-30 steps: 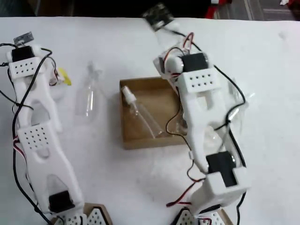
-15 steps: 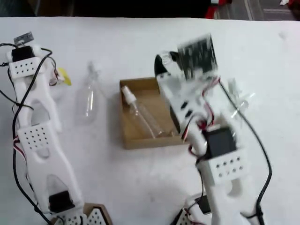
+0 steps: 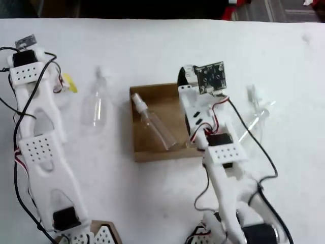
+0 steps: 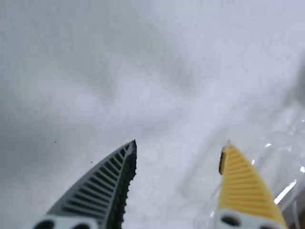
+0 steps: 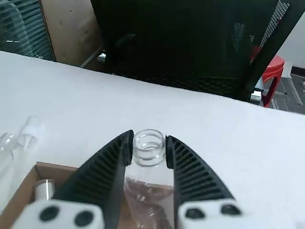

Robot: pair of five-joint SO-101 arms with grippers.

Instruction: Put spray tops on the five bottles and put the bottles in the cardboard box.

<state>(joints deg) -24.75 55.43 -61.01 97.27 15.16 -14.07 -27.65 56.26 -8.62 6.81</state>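
My right gripper (image 5: 148, 136) is shut on the neck of a clear bottle (image 5: 149, 149) whose mouth is bare, with no spray top. In the high view this gripper (image 3: 184, 81) hangs over the far right corner of the cardboard box (image 3: 138, 152). Inside the box lies one bottle with a spray top (image 3: 152, 124). Another capped bottle (image 3: 96, 104) lies on the table left of the box. My left gripper (image 4: 178, 143) is open just above the table, holding nothing, with a clear bottle (image 4: 286, 162) beside its yellow finger (image 4: 243, 181).
Loose spray tops with thin tubes (image 3: 254, 101) lie on the white table to the right of the right arm. The left arm (image 3: 38, 142) stretches along the table's left side. Beyond the table's far edge stands a dark chair (image 5: 190, 43).
The right arm has pulled back toward its base and turned its wrist, bringing the held bottle from beyond the box to its far right corner. The left arm has not moved.
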